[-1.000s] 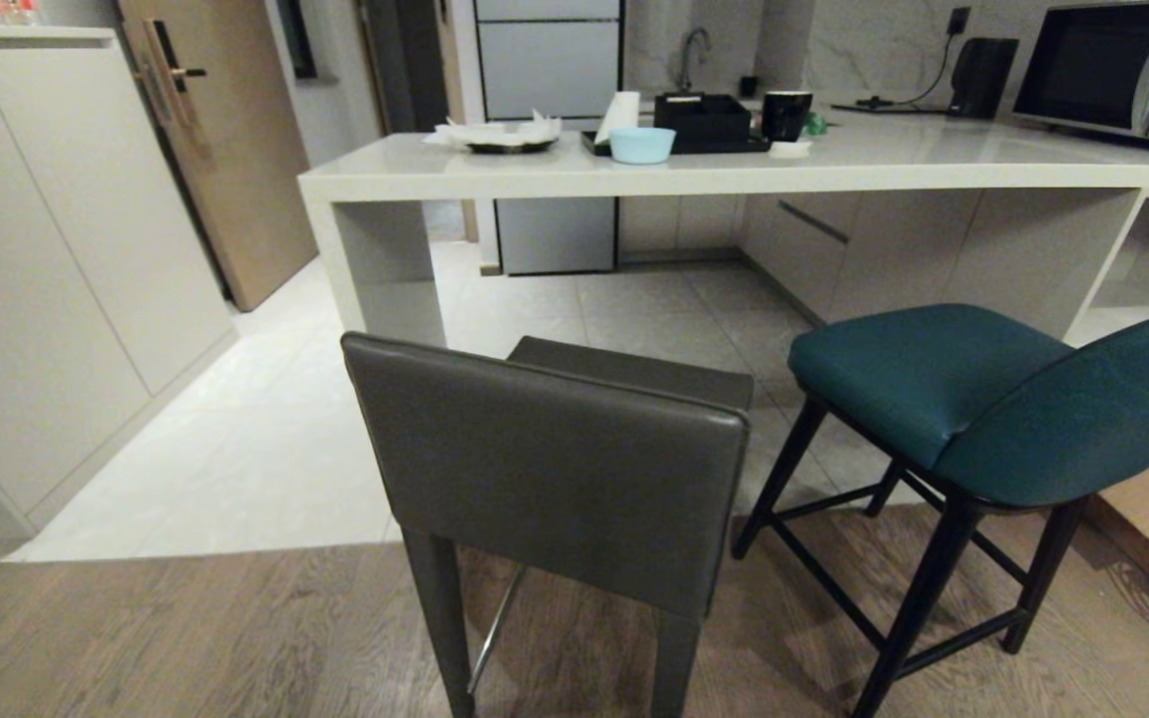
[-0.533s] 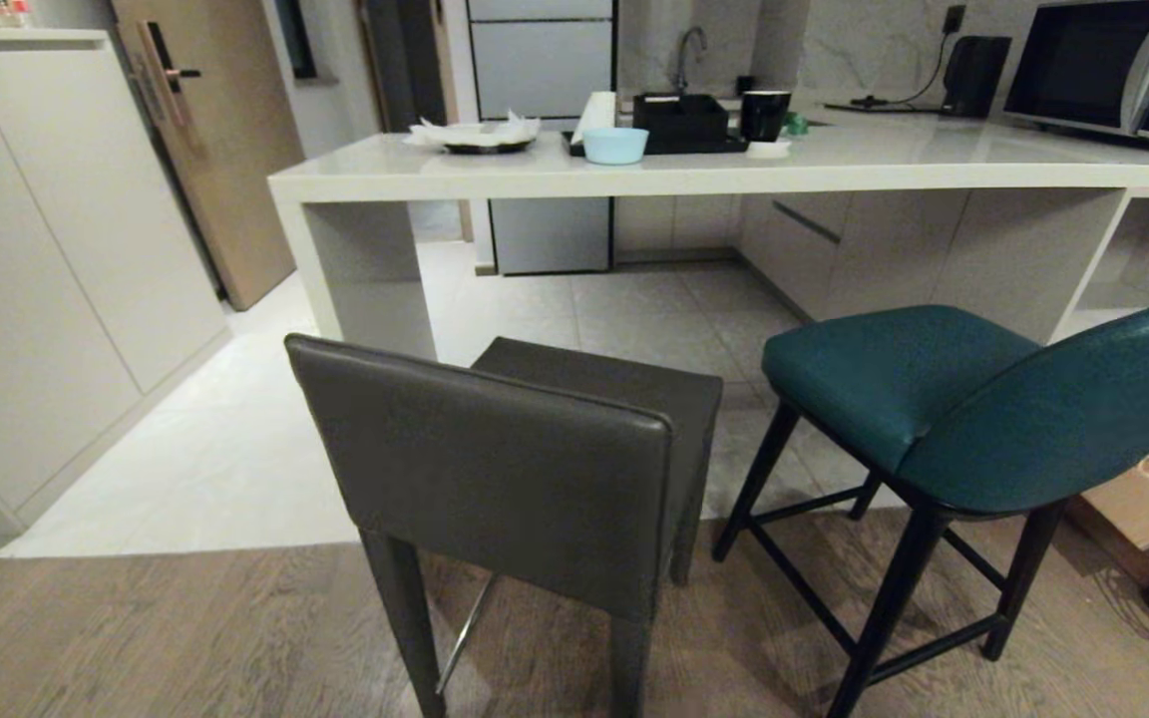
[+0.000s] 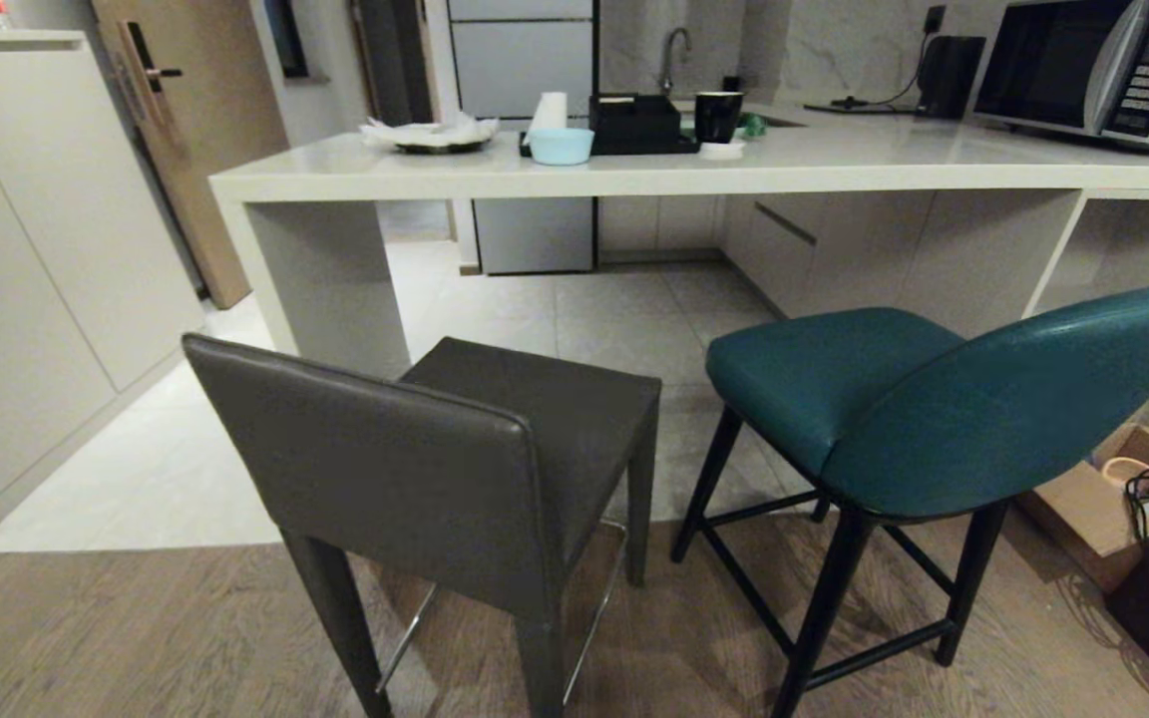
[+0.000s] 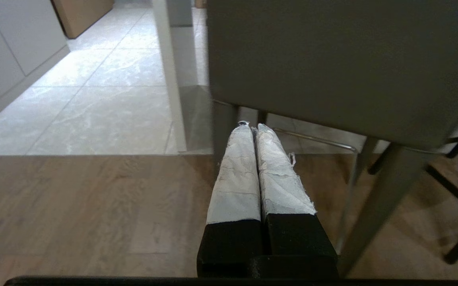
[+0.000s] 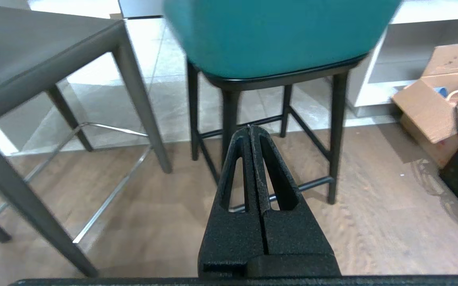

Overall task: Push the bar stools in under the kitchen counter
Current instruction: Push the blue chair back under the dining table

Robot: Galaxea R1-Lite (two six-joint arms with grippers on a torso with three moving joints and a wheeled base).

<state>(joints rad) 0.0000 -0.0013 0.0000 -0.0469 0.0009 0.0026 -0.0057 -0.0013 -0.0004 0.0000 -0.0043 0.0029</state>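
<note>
Kitchen counter (image 3: pixel 834 170) stands on tile (image 3: pixel 166 469) at the edge of the wood floor (image 3: pixel 116 638).

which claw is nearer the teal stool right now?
Right. The right claw, shut, sits low behind the teal stool, pointing at its legs. The left claw, also shut, sits behind the grey stool, the teal one off to its side.

The grey stool (image 3: pixel 415 469) wore smooth matt leather, with a shiny metal footrail (image 3: pixel 594 618). The teal stool (image 3: pixel 934 399) looked softly sheened. The kitchen counter (image 3: pixel 634 175) was glossy stone. In the lower frame lay grained wood flooring (image 3: pixel 116 638), above it polished tiles (image 3: pixel 166 469).
</note>
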